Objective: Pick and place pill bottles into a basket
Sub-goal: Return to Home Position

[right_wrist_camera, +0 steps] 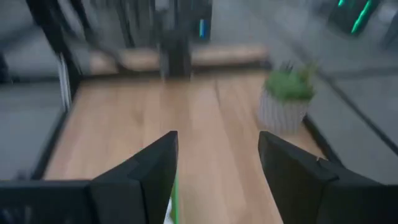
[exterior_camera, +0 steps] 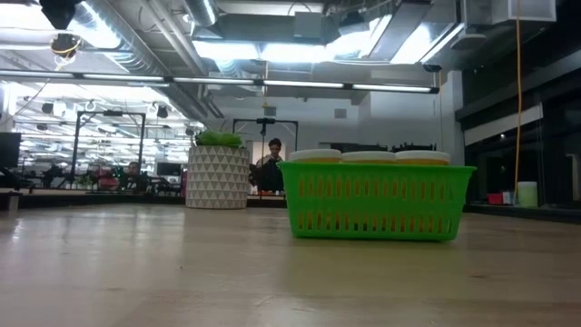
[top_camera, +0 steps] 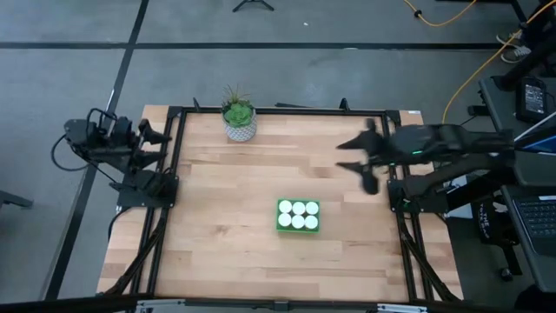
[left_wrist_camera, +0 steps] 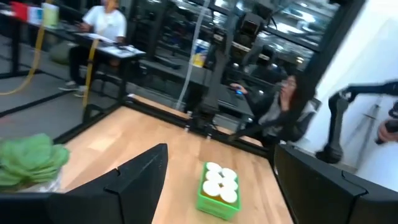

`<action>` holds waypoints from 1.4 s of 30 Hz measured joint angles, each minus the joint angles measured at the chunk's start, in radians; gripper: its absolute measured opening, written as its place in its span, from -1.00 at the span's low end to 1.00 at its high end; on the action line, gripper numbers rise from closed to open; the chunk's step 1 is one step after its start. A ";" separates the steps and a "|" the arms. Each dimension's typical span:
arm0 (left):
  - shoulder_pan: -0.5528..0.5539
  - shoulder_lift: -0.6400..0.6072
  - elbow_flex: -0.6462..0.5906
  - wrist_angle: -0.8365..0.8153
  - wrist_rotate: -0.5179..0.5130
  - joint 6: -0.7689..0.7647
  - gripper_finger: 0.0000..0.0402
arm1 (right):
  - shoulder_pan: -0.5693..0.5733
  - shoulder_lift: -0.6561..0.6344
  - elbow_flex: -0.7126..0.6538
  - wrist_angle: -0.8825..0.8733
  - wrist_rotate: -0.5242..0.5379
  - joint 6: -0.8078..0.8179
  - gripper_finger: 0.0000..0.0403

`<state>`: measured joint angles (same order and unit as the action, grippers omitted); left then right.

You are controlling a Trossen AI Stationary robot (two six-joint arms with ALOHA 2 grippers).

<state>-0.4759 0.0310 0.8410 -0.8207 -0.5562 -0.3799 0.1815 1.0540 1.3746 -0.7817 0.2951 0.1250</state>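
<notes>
seen from above, the basket (exterior_camera: 377, 211) sits on the wooden surface (top_camera: 217, 256) just off its middle, toward 4 o'clock. six pill bottles (top_camera: 298, 208) stand upright inside it in two rows of three, white caps up and packed side by side; from surface level, three caps show just over the green slatted wall. no bottle lies loose on the surface.

the right tool (right_wrist_camera: 217, 144) hangs in the air at 2 o'clock from the basket, well apart from it and near the surface's 3 o'clock edge. its two dark fingers (right_wrist_camera: 146, 171) are spread wide, with only bare wood between them; it holds nothing.

the left tool (left_wrist_camera: 221, 149) is folded back at the surface's 10 o'clock corner, pointing across toward the basket. its fingers are also wide apart and carry nothing.

a green plant (top_camera: 238, 111) in a white patterned pot stands at the 12 o'clock edge, a little toward 11, well apart from the basket.

beyond the surface, a person (left_wrist_camera: 104, 25) sits at a desk in the room.
</notes>
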 joint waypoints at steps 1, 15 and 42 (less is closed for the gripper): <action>0.000 0.003 0.000 0.000 -0.019 -0.010 0.44 | -0.009 -0.078 -0.081 0.074 0.000 0.000 0.12; 0.000 0.081 0.000 0.001 -0.227 -0.067 0.44 | -0.051 -0.751 -0.825 0.444 -0.005 0.048 0.41; 0.000 0.092 0.000 0.032 -0.315 -0.106 0.44 | -0.050 -1.052 -1.365 0.830 -0.027 0.117 0.42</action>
<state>-0.4759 0.1232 0.8406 -0.7883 -0.8707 -0.4855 0.1314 0.0022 0.0092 0.0487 0.2686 0.2422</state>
